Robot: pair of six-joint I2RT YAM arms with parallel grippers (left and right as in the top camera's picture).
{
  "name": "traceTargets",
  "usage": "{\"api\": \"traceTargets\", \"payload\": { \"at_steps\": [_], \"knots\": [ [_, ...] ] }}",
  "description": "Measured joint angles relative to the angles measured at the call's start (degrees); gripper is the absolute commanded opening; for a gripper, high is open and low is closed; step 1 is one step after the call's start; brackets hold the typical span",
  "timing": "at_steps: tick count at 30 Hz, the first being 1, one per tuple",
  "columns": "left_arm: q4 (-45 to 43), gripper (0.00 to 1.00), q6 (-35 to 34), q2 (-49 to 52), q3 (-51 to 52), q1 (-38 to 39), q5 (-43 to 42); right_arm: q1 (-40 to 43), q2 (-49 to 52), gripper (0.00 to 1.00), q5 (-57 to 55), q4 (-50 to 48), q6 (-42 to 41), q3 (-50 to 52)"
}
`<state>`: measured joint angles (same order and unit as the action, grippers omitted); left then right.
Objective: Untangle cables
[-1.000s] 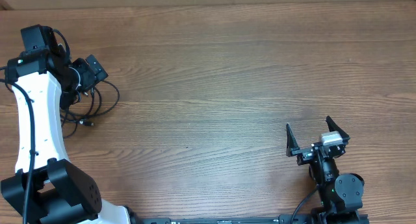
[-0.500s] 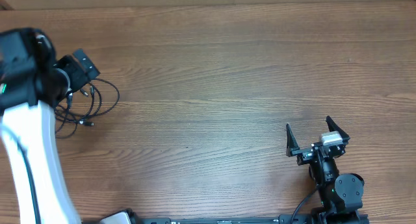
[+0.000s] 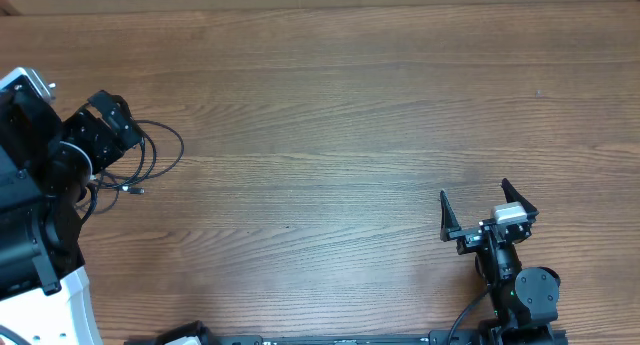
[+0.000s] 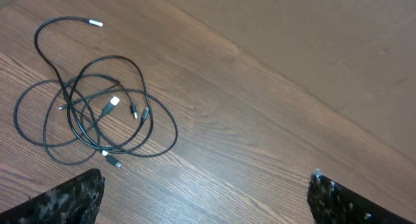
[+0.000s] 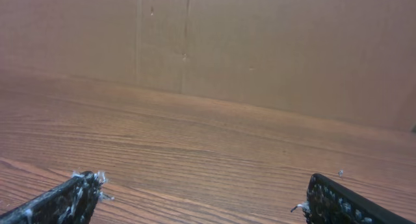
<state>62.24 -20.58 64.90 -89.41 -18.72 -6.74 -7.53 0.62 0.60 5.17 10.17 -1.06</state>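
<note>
The right gripper [image 5: 201,185] holds its two black fingers [image 5: 65,201] spread wide at the lower corners, above a wood-grain table [image 5: 195,139] that runs back to a seamed brown wall [image 5: 260,49].

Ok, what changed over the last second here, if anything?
The left arm swung out toward the left table edge and drew back a little toward its base. The left gripper shifted with it, open, and took hold of nothing. The cables lie in the same tangled pile on the table, untouched. The right gripper stayed parked and open near the front right.
</note>
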Motion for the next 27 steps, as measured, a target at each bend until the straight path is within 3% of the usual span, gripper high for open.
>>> {"api": "traceTargets", "payload": {
  "at_steps": [8,13,18,27],
  "knots": [
    [-0.4,0.99,0.0,-3.6,9.2,0.7,0.1,0.0,0.0,1.00,0.0,0.0,0.0,0.0],
    [1.2,1.00,0.0,-17.0,20.4,1.9,-0.1,0.0,0.0,1.00,0.0,0.0,0.0,0.0],
    [7.1,1.00,0.0,-30.0,24.6,1.9,-0.1,0.0,0.0,1.00,0.0,0.0,0.0,0.0],
    [11.6,0.99,0.0,-41.2,30.6,1.9,-0.1,0.0,0.0,1.00,0.0,0.0,0.0,0.0]
  ]
}}
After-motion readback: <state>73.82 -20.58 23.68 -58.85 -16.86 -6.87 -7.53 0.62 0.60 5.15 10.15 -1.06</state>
